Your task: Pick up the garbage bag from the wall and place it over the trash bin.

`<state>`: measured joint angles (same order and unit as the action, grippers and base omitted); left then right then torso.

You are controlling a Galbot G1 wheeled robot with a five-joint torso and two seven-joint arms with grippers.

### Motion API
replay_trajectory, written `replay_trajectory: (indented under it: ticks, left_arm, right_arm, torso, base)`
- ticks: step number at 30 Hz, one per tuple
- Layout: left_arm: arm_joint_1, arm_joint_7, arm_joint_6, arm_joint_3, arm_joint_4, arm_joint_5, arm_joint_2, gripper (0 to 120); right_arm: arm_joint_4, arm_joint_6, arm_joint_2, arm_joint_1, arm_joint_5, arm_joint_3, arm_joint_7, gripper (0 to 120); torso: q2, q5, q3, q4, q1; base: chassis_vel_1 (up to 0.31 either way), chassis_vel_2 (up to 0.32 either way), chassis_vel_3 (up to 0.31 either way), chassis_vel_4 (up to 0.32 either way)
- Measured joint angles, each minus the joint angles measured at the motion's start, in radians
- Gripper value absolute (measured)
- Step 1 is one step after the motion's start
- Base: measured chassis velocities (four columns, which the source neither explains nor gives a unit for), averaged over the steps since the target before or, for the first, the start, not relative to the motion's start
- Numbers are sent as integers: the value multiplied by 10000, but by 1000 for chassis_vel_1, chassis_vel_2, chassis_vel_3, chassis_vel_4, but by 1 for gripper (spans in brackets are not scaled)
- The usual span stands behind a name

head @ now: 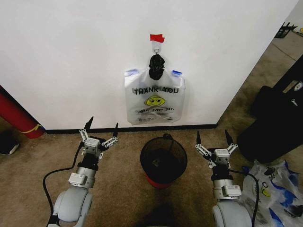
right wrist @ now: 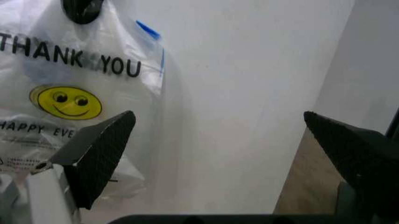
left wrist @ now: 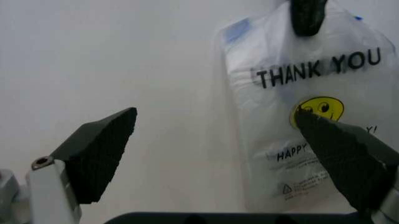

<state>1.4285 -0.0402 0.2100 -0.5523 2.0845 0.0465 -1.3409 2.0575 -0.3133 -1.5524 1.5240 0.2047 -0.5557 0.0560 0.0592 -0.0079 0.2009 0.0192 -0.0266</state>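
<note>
- The garbage bag point(head: 154, 98) is seen hanging from a hook on the wall point(head: 71, 56), directly above the trash bin point(head: 163, 160).
- The left hand point(head: 101, 133) and right hand point(head: 213, 144) are held wide open and empty, flanking the bin.
- Thin plastic could be torn at the hook if pulled sideways.

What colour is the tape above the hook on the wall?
Red; the tape strip shows best in the head view.

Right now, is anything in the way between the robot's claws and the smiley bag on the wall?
Nothing visible. The garbage bag hangs on the wall. The left gripper and right gripper are open, low on either side of the trash bin, with open space up to the bag.
</note>
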Motion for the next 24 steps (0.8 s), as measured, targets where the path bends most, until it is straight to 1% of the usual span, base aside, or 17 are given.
replay_trajectory:
  ticks: [1,4,5,6,9,11,13,14,15,17,24]
  left_arm:
    - [27,138,-288,58,101,302,10,100]
    - [48,361,-721,147,272,805,17,100]
    - [49,395,-792,161,308,916,17,100]
    - [49,395,-792,161,308,916,17,100]
    - [33,436,-859,176,341,1011,-9,100]
    - [3,439,-860,179,341,983,-44,100]
    - [-11,439,-871,192,328,933,-70,100]
    - [-11,439,-871,192,328,933,-70,100]
    - [-20,439,-896,203,321,907,-82,100]
    - [-38,439,-970,221,297,877,-105,100]
    - [-86,439,-1159,232,290,871,-152,100]
  right_arm:
    - [7,19,27,0,-276,49,-5,100]
    - [99,219,81,0,-1427,266,-21,100]
    - [126,278,95,-3,-1751,316,-36,100]
    - [126,278,95,-3,-1751,316,-36,100]
    - [274,536,166,7,-2678,486,-58,100]
    - [550,1109,226,47,-3631,740,257,100]
    - [864,1894,271,61,-4375,961,893,100]
    - [864,1894,271,61,-4375,961,893,100]
    - [945,2178,283,60,-4609,1012,1094,100]
    - [937,2257,299,46,-4678,996,1084,100]
    - [667,1765,323,-27,-4424,893,285,100]
  torso:
    - [0,-1,0,0,0]
    - [0,-1,0,0,0]
    - [0,-1,0,0,0]
    - [0,-1,0,0,0]
    - [0,0,0,0,0]
    - [0,0,0,0,0]
    - [0,-2,0,0,0]
    - [0,-2,0,0,0]
    - [0,-2,0,0,0]
    - [0,-1,0,1,0]
    - [0,0,0,0,0]
  base:
    - [0,0,0,0]
    - [0,0,0,0]
    - [0,0,0,0]
    - [0,0,0,0]
    - [0,0,0,0]
    - [0,0,0,0]
    - [0,0,0,0]
    - [0,0,0,0]
    - [0,0,0,0]
    - [0,0,0,0]
    - [0,0,0,0]
